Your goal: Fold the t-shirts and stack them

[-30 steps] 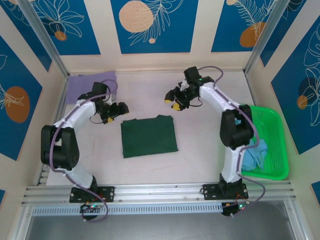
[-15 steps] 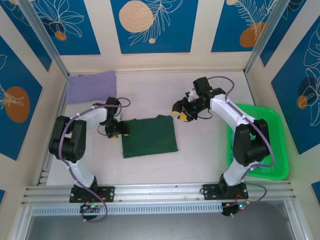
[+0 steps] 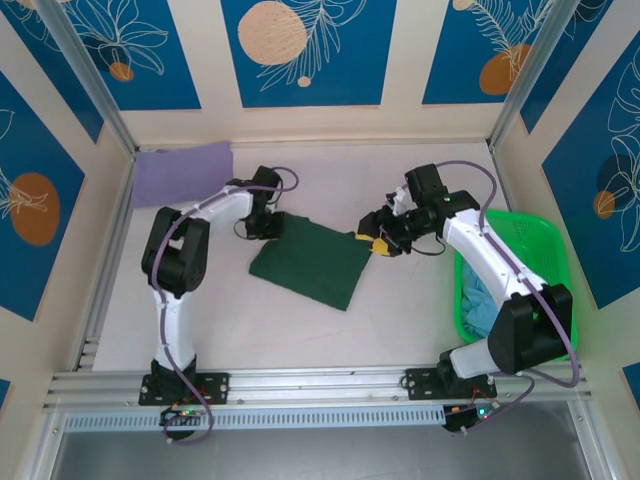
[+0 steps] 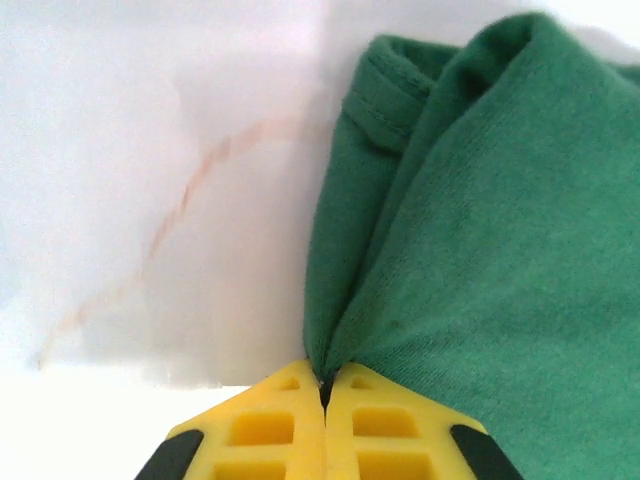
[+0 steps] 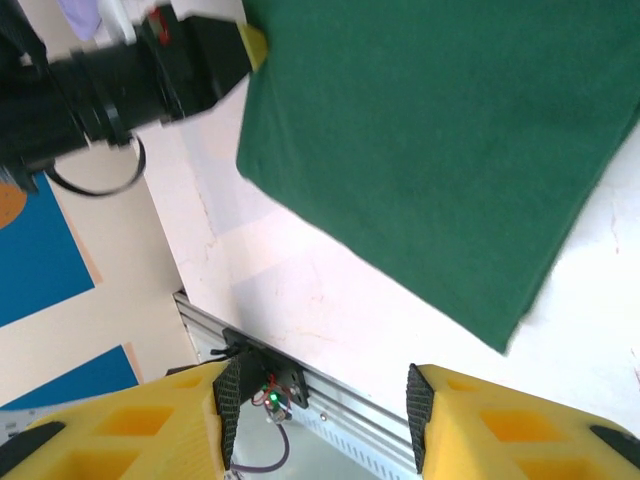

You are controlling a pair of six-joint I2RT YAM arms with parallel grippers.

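A folded dark green t-shirt (image 3: pixel 318 263) lies skewed in the middle of the table. My left gripper (image 3: pixel 268 228) is shut on its far left corner. In the left wrist view the yellow fingertips (image 4: pixel 300 395) pinch a bunched edge of the green cloth (image 4: pixel 490 230). My right gripper (image 3: pixel 373 243) hovers at the shirt's right corner, open, with nothing between its fingers. Seen from the right wrist, the green shirt (image 5: pixel 440 130) spreads out beyond the open gripper (image 5: pixel 315 405). A folded lavender t-shirt (image 3: pixel 182 172) rests at the back left. A light blue t-shirt (image 3: pixel 478 300) sits in the basket.
A bright green plastic basket (image 3: pixel 545 250) stands at the right edge, beside the right arm. Walls close the table on three sides. An aluminium rail (image 3: pixel 320 385) runs along the near edge.
The left gripper has shut on the green shirt's corner and pulled it toward the back, turning the shirt. The right gripper has come forward and rightward to the shirt's right corner.
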